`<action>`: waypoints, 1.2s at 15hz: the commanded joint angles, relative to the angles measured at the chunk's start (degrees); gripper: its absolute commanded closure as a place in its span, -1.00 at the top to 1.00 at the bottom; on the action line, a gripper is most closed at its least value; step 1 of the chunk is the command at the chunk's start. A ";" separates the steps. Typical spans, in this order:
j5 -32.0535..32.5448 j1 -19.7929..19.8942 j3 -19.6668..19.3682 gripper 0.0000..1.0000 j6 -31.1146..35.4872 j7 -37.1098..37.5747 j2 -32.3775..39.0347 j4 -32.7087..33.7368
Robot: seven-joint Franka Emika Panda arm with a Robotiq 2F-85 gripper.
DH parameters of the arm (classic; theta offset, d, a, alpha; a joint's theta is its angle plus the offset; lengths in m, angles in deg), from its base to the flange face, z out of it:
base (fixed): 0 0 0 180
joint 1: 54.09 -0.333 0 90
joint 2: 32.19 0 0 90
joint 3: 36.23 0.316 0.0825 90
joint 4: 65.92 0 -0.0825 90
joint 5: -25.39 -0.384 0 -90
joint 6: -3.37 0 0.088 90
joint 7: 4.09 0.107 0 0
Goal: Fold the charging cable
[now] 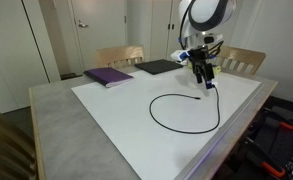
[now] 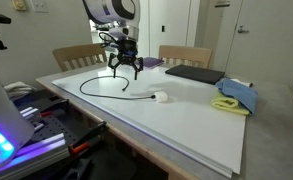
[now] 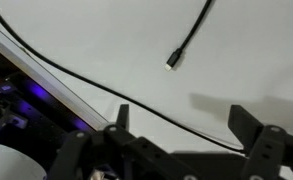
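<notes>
**A:** What lies closest on the grey table (image 2: 136, 135) with the broad white sheet (image 2: 196, 125) over it?

**B:** The long, thin black charging cable (image 2: 83, 90). In both exterior views it lies loose on the sheet in one open loop (image 1: 152, 112), not folded. Its small white plug (image 2: 160, 96) rests flat at the near end of the loop.

**A:** And the other end?

**B:** The wrist view shows a small dark connector tip (image 3: 173, 61) lying on the white surface, apart from a longer run of the cord that crosses the picture diagonally.

**A:** Where is the arm?

**B:** The dark two-fingered gripper (image 1: 204, 76) hangs just over the far side of the loop (image 2: 126, 68). Its jaws stand wide apart. In the wrist view one finger (image 3: 119, 120) sits on each side of the cord (image 3: 178, 115). Neither finger touches it.

**A:** What is beyond that?

**B:** A crumpled blue cloth (image 2: 238, 93) with a yellow piece beside it lies off to one side. Further back, a flat black rectangular pad (image 1: 158, 67) and a flat purple book (image 1: 108, 76) sit next to each other near the table's far edge, well apart from the cable. Behind them are two pale wooden chairs (image 1: 119, 54), pushed up to the table.
</notes>
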 commanded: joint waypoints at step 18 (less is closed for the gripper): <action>11.16 12.23 2.49 1.00 16.73 -57.90 1.75 -1.59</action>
